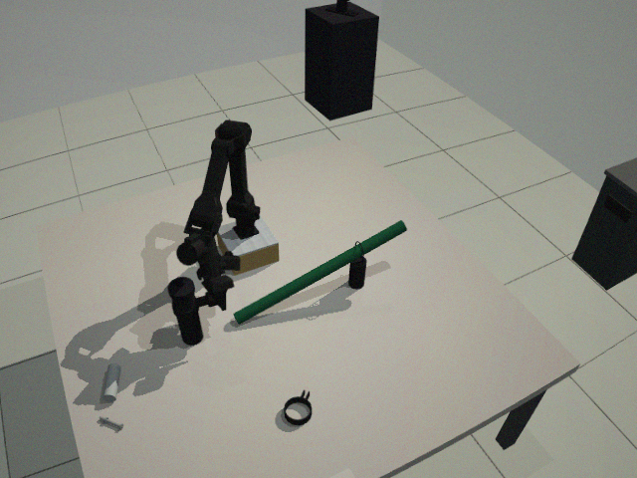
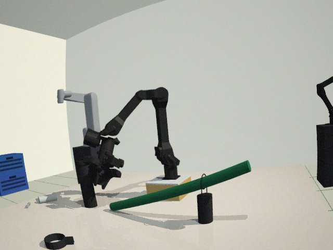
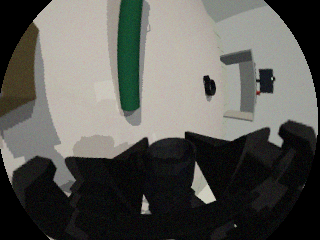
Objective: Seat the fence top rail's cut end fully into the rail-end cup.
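The green rail (image 1: 309,278) (image 2: 161,195) (image 3: 130,55) slants through the wire loop of the short black post (image 1: 356,275) (image 2: 205,208). Its lower end is low by the table, with a gap to the big black post (image 1: 190,329) (image 2: 89,196). Whether that end touches the table is unclear. My gripper (image 1: 210,299) (image 2: 100,176) (image 3: 166,138) is open at the big post's upper part, away from the rail. A round black rimmed part shows between the fingertips in the wrist view. Cup, band and post cap merge in black, so the cup's exact pose is hidden.
A black ring clamp (image 1: 298,422) (image 2: 54,245) lies towards the front. A silver tube (image 1: 111,380) (image 2: 48,198) and a small bolt (image 1: 109,423) (image 2: 27,204) lie left of the big post. The arm's base box (image 1: 257,258) (image 2: 161,192) (image 3: 17,70) stands behind the rail.
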Action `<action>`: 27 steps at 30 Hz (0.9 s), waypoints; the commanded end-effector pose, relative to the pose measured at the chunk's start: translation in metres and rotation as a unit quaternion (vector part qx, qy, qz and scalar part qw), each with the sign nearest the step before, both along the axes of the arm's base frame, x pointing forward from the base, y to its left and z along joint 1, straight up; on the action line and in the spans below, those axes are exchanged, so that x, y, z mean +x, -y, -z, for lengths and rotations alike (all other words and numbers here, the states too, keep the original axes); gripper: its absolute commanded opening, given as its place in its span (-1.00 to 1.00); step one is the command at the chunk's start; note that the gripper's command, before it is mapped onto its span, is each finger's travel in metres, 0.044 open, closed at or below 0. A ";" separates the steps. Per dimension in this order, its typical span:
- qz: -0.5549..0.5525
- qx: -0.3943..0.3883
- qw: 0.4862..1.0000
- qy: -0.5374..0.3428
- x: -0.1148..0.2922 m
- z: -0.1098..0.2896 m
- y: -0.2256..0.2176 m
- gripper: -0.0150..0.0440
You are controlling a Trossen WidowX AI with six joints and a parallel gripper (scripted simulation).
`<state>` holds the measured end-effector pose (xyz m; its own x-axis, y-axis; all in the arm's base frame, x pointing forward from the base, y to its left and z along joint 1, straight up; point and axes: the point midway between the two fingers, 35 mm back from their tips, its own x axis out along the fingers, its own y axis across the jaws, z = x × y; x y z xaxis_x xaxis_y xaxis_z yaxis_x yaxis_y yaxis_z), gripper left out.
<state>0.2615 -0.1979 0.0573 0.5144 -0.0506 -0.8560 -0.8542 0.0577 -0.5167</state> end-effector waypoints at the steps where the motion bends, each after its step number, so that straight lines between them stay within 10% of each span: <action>1: 0.003 0.001 1.000 0.000 0.001 -0.005 -0.005 0.67; 5: 0.006 0.001 1.000 -0.001 0.003 -0.017 -0.016 1.00; 17: 0.013 0.006 1.000 0.001 0.005 -0.035 -0.037 1.00; 27: 0.315 0.182 0.931 0.011 0.014 -0.078 -0.094 1.00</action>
<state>0.2729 -0.1357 0.1074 0.4973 -0.0447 -0.8664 -0.7884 0.3935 -0.4728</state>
